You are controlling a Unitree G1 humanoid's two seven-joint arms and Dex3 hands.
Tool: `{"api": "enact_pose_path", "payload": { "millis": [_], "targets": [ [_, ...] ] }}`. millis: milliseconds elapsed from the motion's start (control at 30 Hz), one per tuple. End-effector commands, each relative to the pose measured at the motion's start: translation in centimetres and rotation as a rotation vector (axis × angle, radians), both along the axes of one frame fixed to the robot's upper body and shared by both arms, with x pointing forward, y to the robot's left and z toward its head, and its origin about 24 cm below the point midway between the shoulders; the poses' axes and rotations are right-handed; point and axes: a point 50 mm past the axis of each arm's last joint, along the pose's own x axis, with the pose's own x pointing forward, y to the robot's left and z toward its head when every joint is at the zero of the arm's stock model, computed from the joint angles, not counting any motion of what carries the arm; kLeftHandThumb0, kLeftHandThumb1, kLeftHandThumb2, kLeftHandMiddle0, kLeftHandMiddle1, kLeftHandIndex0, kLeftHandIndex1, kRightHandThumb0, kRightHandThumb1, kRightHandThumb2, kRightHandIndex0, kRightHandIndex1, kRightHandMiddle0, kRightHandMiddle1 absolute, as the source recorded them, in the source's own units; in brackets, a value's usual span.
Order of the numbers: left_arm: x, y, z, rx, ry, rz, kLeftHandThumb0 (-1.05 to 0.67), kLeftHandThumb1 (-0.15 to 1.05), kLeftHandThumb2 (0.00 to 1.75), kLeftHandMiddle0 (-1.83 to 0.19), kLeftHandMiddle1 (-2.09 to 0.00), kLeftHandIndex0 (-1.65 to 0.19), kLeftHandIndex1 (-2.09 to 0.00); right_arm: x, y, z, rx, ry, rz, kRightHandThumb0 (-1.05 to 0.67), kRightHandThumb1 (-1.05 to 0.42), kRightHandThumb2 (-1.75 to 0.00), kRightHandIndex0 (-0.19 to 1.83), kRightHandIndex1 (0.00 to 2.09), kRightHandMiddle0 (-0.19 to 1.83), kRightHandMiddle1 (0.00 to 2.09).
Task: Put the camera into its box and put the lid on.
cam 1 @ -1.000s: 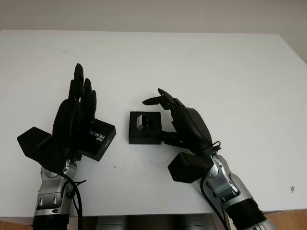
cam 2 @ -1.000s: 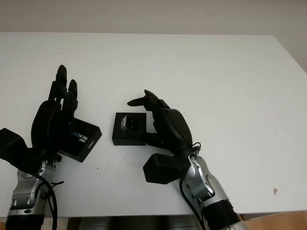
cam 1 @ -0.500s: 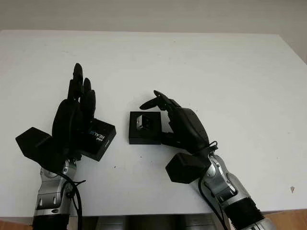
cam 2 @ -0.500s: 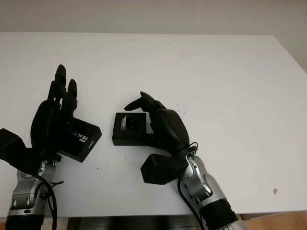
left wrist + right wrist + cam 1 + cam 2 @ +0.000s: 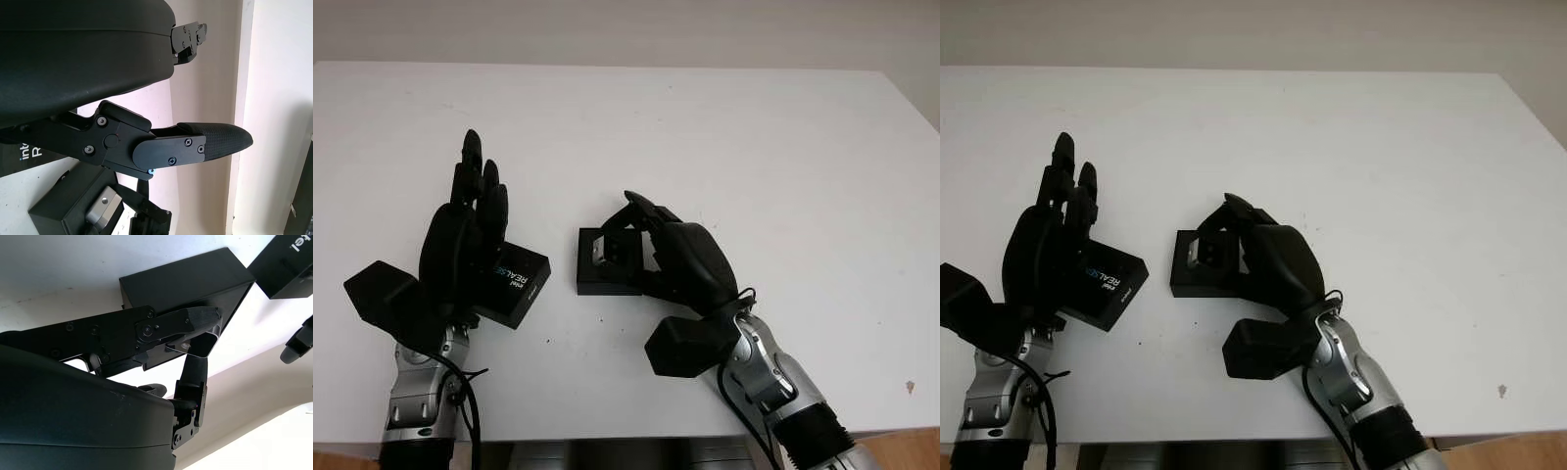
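The black box [image 5: 598, 282] lies open at the table's middle with the silver camera [image 5: 599, 252] standing tilted in it. My right hand [image 5: 631, 217] reaches over the box from the right, its fingers curled down and pinching the camera [image 5: 194, 343]. The black lid [image 5: 519, 284], printed with white REALSENSE lettering, lies left of the box. My left hand [image 5: 475, 191] is open over the lid's left part, covering some of it. The left wrist view shows the box [image 5: 58, 215] and the camera [image 5: 100, 213] beyond my thumb.
The white table [image 5: 754, 147] stretches wide behind and to the right of both hands. Its front edge runs just below my forearms. A small dark speck [image 5: 910, 387] marks the table at the front right.
My right hand has moved a little left over the box, and its fingers have curled down from stretched out onto the camera. The left hand and the lid have stayed put.
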Motion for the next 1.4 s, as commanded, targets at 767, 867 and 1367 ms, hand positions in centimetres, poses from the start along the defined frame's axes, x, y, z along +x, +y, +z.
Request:
{"api": "enact_pose_path", "payload": {
  "millis": [767,867,1367],
  "targets": [
    [-0.4,0.27,0.15,0.004,-0.019,0.003,-0.76,1.05,0.5,0.19,0.0,0.19,0.0,-0.07,-0.51,-0.16,-0.237,-0.113,-0.031,-0.4,-1.05,-0.18,0.48,0.26,0.29,1.67],
    [-0.42,0.3,0.13,0.008,-0.022,-0.001,-0.75,1.05,0.51,0.19,0.0,0.19,0.0,-0.05,-0.55,-0.19,-0.22,-0.126,-0.023,-0.4,-1.05,-0.19,0.36,0.49,0.22,1.78],
    [-0.4,0.13,0.1,0.015,-0.013,0.008,-0.76,1.05,0.51,0.19,0.0,0.19,0.0,0.11,-0.69,-0.02,0.088,-0.046,-0.012,-0.36,-1.05,-0.09,0.12,0.9,0.22,1.79]
  ]
}}
